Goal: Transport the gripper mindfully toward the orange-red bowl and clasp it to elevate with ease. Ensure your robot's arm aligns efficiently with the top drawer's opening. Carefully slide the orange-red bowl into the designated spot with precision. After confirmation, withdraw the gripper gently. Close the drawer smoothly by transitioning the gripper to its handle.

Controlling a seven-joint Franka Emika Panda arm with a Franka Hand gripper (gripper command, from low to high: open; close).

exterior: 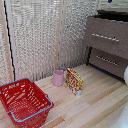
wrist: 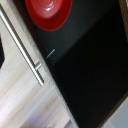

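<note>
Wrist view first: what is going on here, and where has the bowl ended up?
The orange-red bowl lies inside the dark open top drawer, just behind the silver handle, with nothing gripping it. No fingers show in either view. In the exterior view the drawer looks pulled out, so closing remains. On the floor stand a pink cup, a snack box and a red basket.

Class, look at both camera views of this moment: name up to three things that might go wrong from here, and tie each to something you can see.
1. In the wrist view the red bowl lies in the dark open drawer near the front edge; a hurried push on the handle may make it slide or rattle.
2. The gripper shows in neither picture, so its clearance from the drawer front cannot be checked.
3. The arm might brush the lower drawer.
</note>
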